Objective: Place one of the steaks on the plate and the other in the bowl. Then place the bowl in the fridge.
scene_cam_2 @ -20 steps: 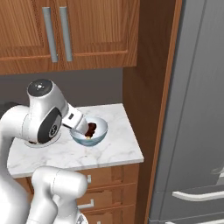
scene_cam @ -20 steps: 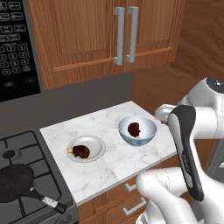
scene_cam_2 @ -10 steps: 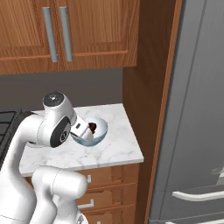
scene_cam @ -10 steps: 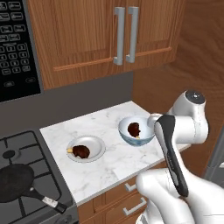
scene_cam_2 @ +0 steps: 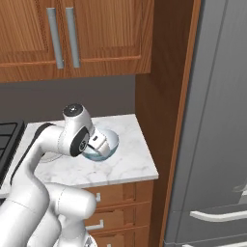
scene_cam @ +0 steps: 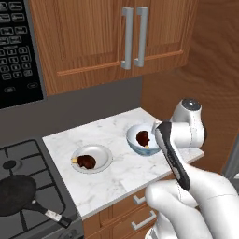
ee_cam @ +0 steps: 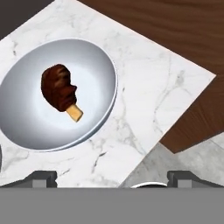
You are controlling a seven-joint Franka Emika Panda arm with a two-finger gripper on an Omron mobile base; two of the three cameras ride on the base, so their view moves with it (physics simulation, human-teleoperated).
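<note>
On the marble counter (scene_cam: 112,182) the white plate (scene_cam: 101,153) holds one dark steak (scene_cam: 86,161). To its right the pale blue-white bowl (scene_cam: 135,145) holds the other steak (scene_cam: 143,137). My gripper (scene_cam_2: 98,143) hangs low at the bowl's (scene_cam_2: 110,144) near right side, and I cannot tell whether it touches the rim. In the hand view the bowl (ee_cam: 26,127) and its steak (ee_cam: 59,87) lie at upper left. The gripper (ee_cam: 113,179) is open, fingertips (ee_cam: 41,177) wide apart with nothing between them. The grey fridge (scene_cam_2: 217,120) stands to the right, doors closed.
A black frying pan (scene_cam: 16,191) sits on the stove (scene_cam: 32,156) left of the counter. A tall wooden panel (scene_cam_2: 164,96) separates counter and fridge. Wooden cabinets (scene_cam: 107,37) and a microwave (scene_cam: 18,51) hang above. The counter's right edge (scene_cam_2: 147,154) is close beside the bowl.
My arm has folded down and swung in toward the bowl, bringing the hand low beside it. Bowl, plate and both steaks have stayed in place.
</note>
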